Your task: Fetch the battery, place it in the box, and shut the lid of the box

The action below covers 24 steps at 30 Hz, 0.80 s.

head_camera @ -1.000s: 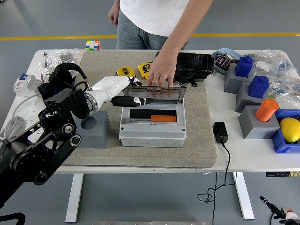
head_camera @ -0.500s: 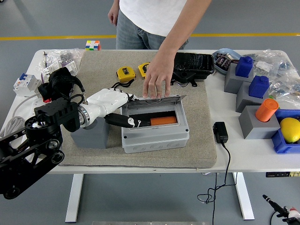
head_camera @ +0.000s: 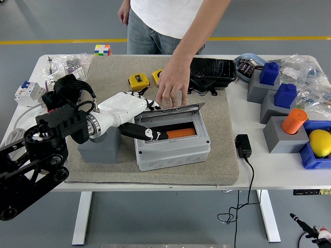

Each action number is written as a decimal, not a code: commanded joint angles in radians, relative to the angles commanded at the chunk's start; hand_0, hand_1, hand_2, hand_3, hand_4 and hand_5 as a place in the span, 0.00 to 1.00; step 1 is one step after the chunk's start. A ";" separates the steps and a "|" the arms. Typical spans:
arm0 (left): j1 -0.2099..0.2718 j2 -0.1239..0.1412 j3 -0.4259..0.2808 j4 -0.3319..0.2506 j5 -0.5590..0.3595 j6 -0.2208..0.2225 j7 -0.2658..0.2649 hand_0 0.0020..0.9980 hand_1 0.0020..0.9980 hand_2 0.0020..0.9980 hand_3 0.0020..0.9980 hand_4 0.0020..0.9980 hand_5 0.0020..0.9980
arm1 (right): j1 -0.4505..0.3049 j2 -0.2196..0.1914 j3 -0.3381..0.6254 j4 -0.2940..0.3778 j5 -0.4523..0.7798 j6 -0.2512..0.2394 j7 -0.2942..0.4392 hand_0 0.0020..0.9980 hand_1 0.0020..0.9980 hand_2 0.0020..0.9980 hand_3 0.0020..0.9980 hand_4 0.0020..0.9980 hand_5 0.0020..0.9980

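The grey box sits on the beige mat, turned slightly. An orange battery lies inside it. The box's lid stands open at the back of the opening. My left hand, white with black fingers, reaches in from the left, its fingers stretched over the box's left end beside the lid, holding nothing. A person's hand rests with its fingertips behind the lid, at the box's back edge. Only a sliver of my right hand shows at the bottom right corner, below the table.
A grey block stands left of the box, under my forearm. Two yellow tape measures and a black case lie behind it. A black charger is on the right. Grey stands with blue and orange pieces fill the right edge.
The lid is still standing open. The box has shifted and turned a little to the right. My left hand moved over the box's left end. The person's hand stayed behind the lid.
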 joint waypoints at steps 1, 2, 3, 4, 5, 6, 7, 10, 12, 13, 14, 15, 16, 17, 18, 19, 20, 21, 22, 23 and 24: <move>-0.002 0.001 0.001 -0.004 0.000 0.001 -0.001 0.92 0.87 0.80 0.81 1.00 1.00 | 0.000 0.000 0.006 0.000 -0.006 0.000 -0.001 0.88 0.85 0.79 0.82 1.00 1.00; -0.003 0.001 0.001 -0.006 0.000 0.001 -0.002 0.92 0.87 0.80 0.81 1.00 1.00 | 0.000 0.000 0.009 0.000 -0.008 0.000 -0.001 0.88 0.85 0.79 0.82 1.00 1.00; -0.007 0.002 0.003 -0.013 -0.001 0.001 -0.002 0.92 0.87 0.80 0.81 1.00 1.00 | 0.001 0.000 0.011 0.000 -0.011 0.001 -0.002 0.88 0.85 0.79 0.82 1.00 1.00; -0.010 0.003 0.003 -0.018 -0.001 0.001 -0.001 0.92 0.87 0.80 0.81 1.00 1.00 | 0.001 0.000 0.011 0.000 -0.010 0.000 -0.002 0.88 0.85 0.79 0.82 1.00 1.00; -0.012 0.004 0.004 -0.022 -0.001 0.001 -0.001 0.92 0.87 0.80 0.81 1.00 1.00 | 0.001 0.000 0.007 0.000 -0.006 0.000 -0.001 0.88 0.85 0.79 0.82 1.00 1.00; -0.013 0.004 0.004 -0.024 0.000 0.000 -0.001 0.92 0.87 0.80 0.81 1.00 1.00 | 0.001 0.000 0.004 0.000 -0.002 0.000 0.000 0.88 0.85 0.79 0.82 1.00 1.00; -0.014 0.005 0.006 -0.026 0.000 -0.001 0.000 0.92 0.87 0.80 0.81 1.00 1.00 | 0.001 0.001 0.003 0.000 0.000 -0.001 0.000 0.88 0.85 0.79 0.82 1.00 1.00; -0.016 0.016 0.017 -0.033 -0.004 -0.003 0.000 0.92 0.87 0.80 0.81 1.00 1.00 | 0.003 0.000 0.003 0.000 0.003 -0.001 0.000 0.88 0.85 0.79 0.82 1.00 1.00; -0.020 0.025 0.029 -0.035 -0.008 -0.003 -0.001 0.92 0.87 0.80 0.81 1.00 1.00 | 0.003 -0.001 0.005 0.000 0.002 -0.001 0.000 0.88 0.85 0.79 0.82 1.00 1.00; -0.024 0.036 0.044 -0.035 -0.012 -0.003 -0.002 0.92 0.87 0.80 0.81 1.00 1.00 | 0.003 -0.002 0.010 0.000 -0.002 -0.001 -0.001 0.88 0.85 0.79 0.82 1.00 1.00; -0.027 0.045 0.056 -0.034 -0.016 -0.005 -0.002 0.92 0.87 0.80 0.81 1.00 1.00 | 0.002 -0.002 0.015 0.000 -0.006 -0.001 -0.001 0.88 0.85 0.79 0.82 1.00 1.00; -0.029 0.054 0.067 -0.034 -0.018 -0.008 -0.001 0.92 0.87 0.80 0.81 1.00 1.00 | 0.002 -0.003 0.018 0.000 -0.008 -0.001 -0.002 0.88 0.85 0.79 0.82 1.00 1.00; -0.029 0.059 0.073 -0.035 -0.020 -0.009 -0.001 0.92 0.87 0.80 0.81 1.00 1.00 | 0.002 -0.003 0.019 0.000 -0.009 -0.001 -0.002 0.88 0.85 0.79 0.82 1.00 1.00; -0.028 0.066 0.081 -0.038 -0.024 -0.011 -0.002 0.92 0.87 0.80 0.81 1.00 1.00 | 0.002 -0.004 0.021 0.000 -0.010 -0.001 -0.002 0.88 0.85 0.79 0.82 1.00 1.00; -0.028 0.075 0.090 -0.042 -0.032 -0.012 -0.004 0.92 0.87 0.80 0.81 1.00 1.00 | 0.003 -0.005 0.023 0.000 -0.011 -0.001 -0.002 0.88 0.85 0.79 0.82 1.00 1.00; -0.028 0.083 0.097 -0.047 -0.038 -0.014 -0.006 0.92 0.87 0.80 0.81 1.00 1.00 | 0.003 -0.005 0.025 0.000 -0.012 -0.001 -0.002 0.88 0.85 0.79 0.82 1.00 1.00; -0.032 0.097 0.108 -0.054 -0.047 -0.014 -0.008 0.92 0.87 0.80 0.81 1.00 1.00 | 0.003 -0.006 0.027 0.000 -0.012 -0.001 -0.002 0.88 0.85 0.79 0.82 1.00 1.00; -0.036 0.110 0.119 -0.060 -0.054 -0.013 -0.009 0.92 0.87 0.80 0.81 1.00 1.00 | 0.003 -0.008 0.029 0.000 -0.013 -0.001 -0.002 0.88 0.85 0.79 0.82 1.00 1.00; -0.041 0.121 0.128 -0.064 -0.057 -0.013 -0.010 0.92 0.87 0.80 0.81 1.00 1.00 | 0.003 -0.009 0.031 0.000 -0.014 -0.001 -0.003 0.88 0.85 0.79 0.82 1.00 1.00; -0.045 0.132 0.137 -0.067 -0.058 -0.012 -0.010 0.92 0.87 0.80 0.81 1.00 1.00 | 0.003 -0.010 0.032 0.000 -0.015 -0.001 -0.003 0.88 0.85 0.79 0.82 1.00 1.00; -0.049 0.141 0.145 -0.070 -0.060 -0.013 -0.011 0.92 0.87 0.80 0.81 1.00 1.00 | 0.004 -0.011 0.033 0.000 -0.015 -0.002 -0.003 0.88 0.85 0.79 0.82 1.00 1.00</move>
